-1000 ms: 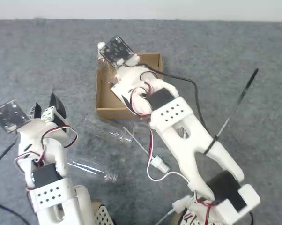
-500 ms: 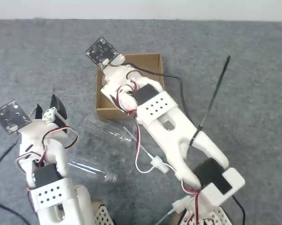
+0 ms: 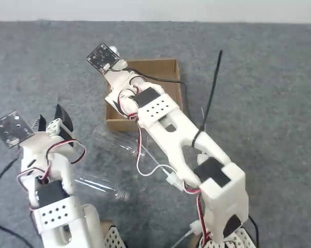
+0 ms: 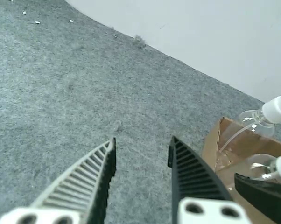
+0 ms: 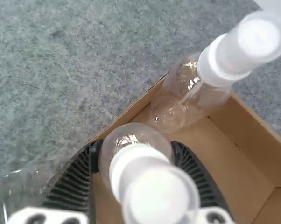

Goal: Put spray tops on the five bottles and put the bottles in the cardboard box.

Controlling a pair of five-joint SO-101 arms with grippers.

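Capped bottle (image 5: 152,186) pinched in right pincer (image 5: 136,157), over a corner of the cardboard box (image 5: 245,128), next to second capped bottle (image 5: 192,88) in that corner. Left pincer (image 4: 141,161) spread, above grey counter (image 3: 259,93). Uncapped bottle (image 3: 117,142) lies just beside box, other uncapped bottle (image 3: 101,186) farther off.

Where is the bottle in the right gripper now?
In the right wrist view, the held bottle sits between the right gripper's jaws above the cardboard box's corner, beside a second capped bottle.
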